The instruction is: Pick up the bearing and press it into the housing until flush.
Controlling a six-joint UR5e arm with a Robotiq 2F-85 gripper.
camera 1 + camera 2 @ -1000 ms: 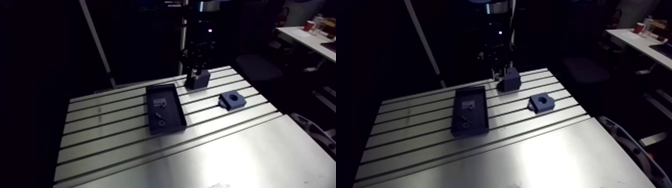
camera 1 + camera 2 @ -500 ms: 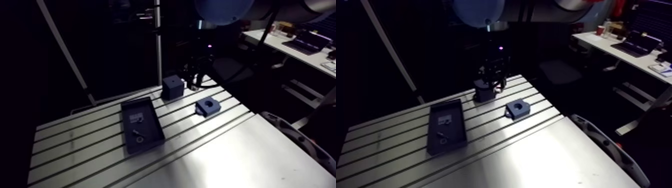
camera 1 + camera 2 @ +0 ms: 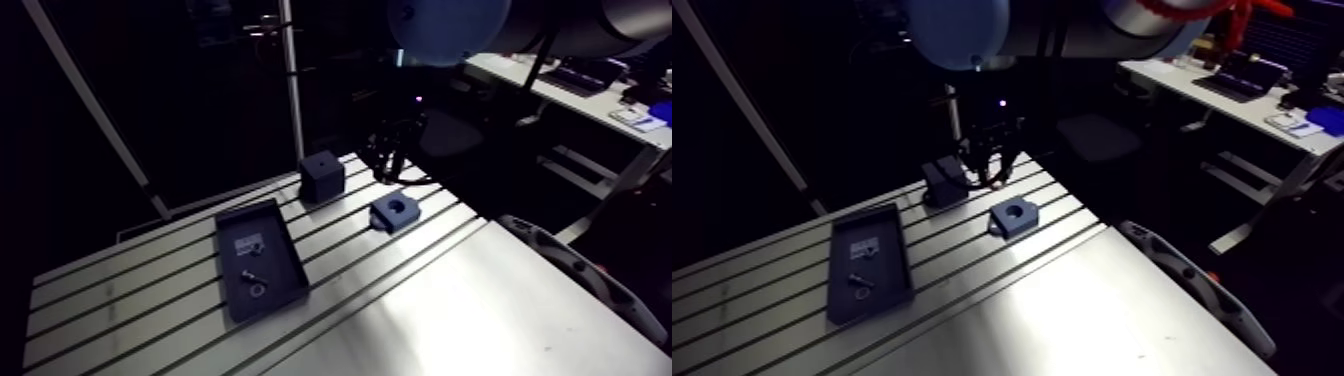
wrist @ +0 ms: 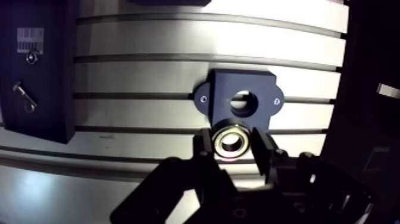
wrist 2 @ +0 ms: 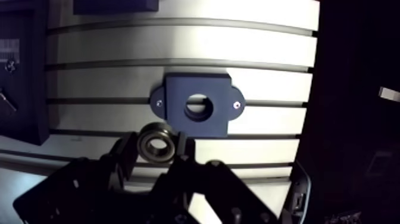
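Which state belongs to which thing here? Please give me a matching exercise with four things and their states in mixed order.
Things:
1. bearing
2. housing
3. tray
4. block

States:
A. lies flat on the table, its bore empty
B. holds a few small parts and a label
C. clamped in the gripper, above the table
D. cube-shaped, stands on the table between tray and housing

Pairs: 1-C, 2-A, 3-B, 4-D
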